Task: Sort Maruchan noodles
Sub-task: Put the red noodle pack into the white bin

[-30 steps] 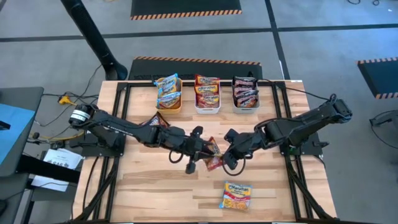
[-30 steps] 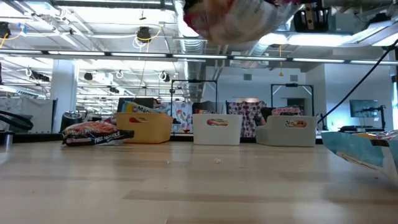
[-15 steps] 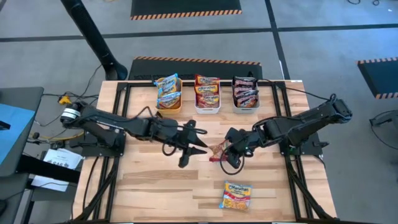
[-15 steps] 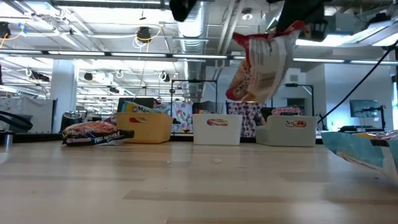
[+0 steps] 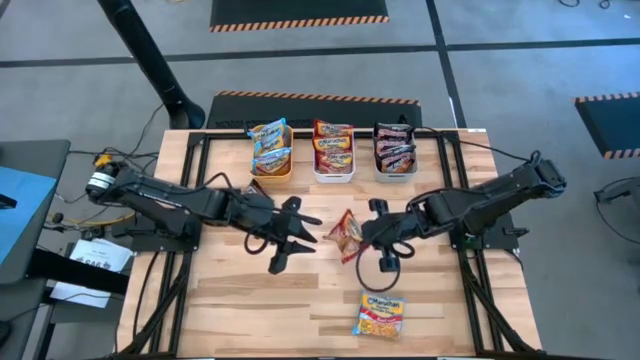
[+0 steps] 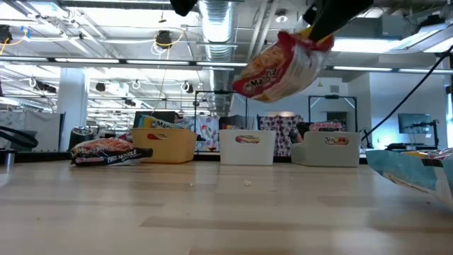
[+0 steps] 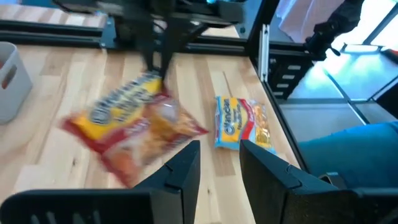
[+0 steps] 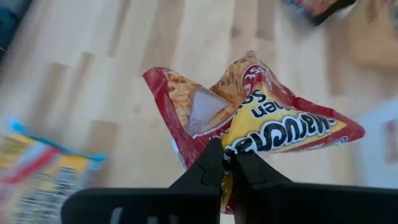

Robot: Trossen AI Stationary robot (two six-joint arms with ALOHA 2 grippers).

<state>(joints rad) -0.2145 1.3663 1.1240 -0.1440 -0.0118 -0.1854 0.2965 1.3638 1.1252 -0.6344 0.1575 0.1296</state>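
A red-orange Maruchan noodle packet [image 5: 347, 234] hangs in the air over the middle of the table, with my right gripper [image 5: 366, 236] shut on it. The low view shows this packet [image 6: 279, 65] high above the tabletop. My left gripper [image 5: 299, 233] stands open and empty just to the packet's left; its fingers [image 7: 186, 168] point toward it. A yellow-and-blue packet [image 5: 380, 313] lies flat near the front edge. A dark red packet [image 6: 106, 152] lies flat on the left. More packets fill the orange bin [image 5: 271, 150], white bin [image 5: 333, 152] and grey bin [image 5: 396, 150]. My right gripper pinches the red-orange packet's crumpled edge [image 8: 235, 148] between its two fingers [image 8: 208, 167]. The fingers come from the table's right, slanting down. The packet is lifted clear of the table and juts out past the fingertips, tilted, its printed face showing.
The three bins stand in a row at the far edge. Black frame rails [image 5: 192, 190] run along both sides of the table. Bare wood lies between the bins and the grippers and at the near left.
My left gripper has opened, let go of the red-orange packet, and drawn back toward the table's left while rising. My right gripper has rolled at the wrist and kept its hold; the packet has swung from hanging down to hanging at a tilt.
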